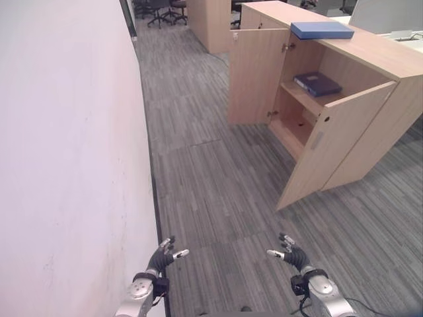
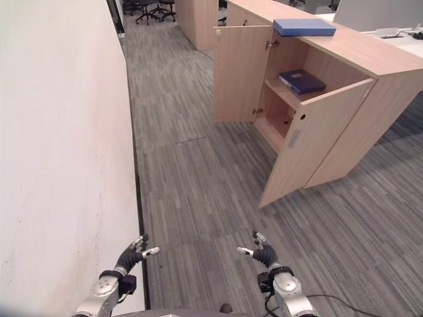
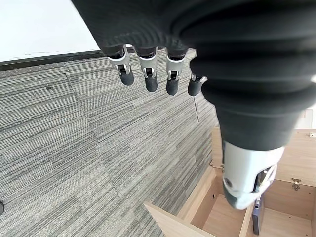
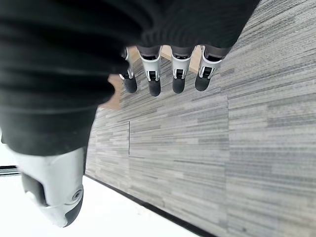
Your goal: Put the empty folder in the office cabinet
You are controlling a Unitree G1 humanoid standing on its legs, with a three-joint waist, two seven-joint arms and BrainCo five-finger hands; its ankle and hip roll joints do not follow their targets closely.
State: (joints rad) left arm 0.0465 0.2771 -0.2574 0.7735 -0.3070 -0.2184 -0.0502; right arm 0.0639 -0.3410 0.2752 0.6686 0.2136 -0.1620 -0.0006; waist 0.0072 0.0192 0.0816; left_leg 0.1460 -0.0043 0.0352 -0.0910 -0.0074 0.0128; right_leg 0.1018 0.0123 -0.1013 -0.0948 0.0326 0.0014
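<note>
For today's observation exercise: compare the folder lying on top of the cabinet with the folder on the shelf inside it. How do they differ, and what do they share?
The folder on top of the cabinet is a lighter blue; the folder on the shelf is dark navy. The top one lies in the open on the cabinet; the shelf one sits inside, behind the open doors. Both lie flat, and neither is held by a hand.

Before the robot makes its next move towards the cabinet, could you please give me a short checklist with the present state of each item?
1. Cabinet doors open: ok, both stand open.
2. Light blue folder reachable on the cabinet top: ok, it lies flat there, far from both hands.
3. Shelf space: ok, a dark blue folder covers only part of the upper shelf.
4. Left hand free: ok, open, holding nothing.
5. Right hand free: ok, open, holding nothing.
6. Light blue folder empty: cannot tell.
</note>
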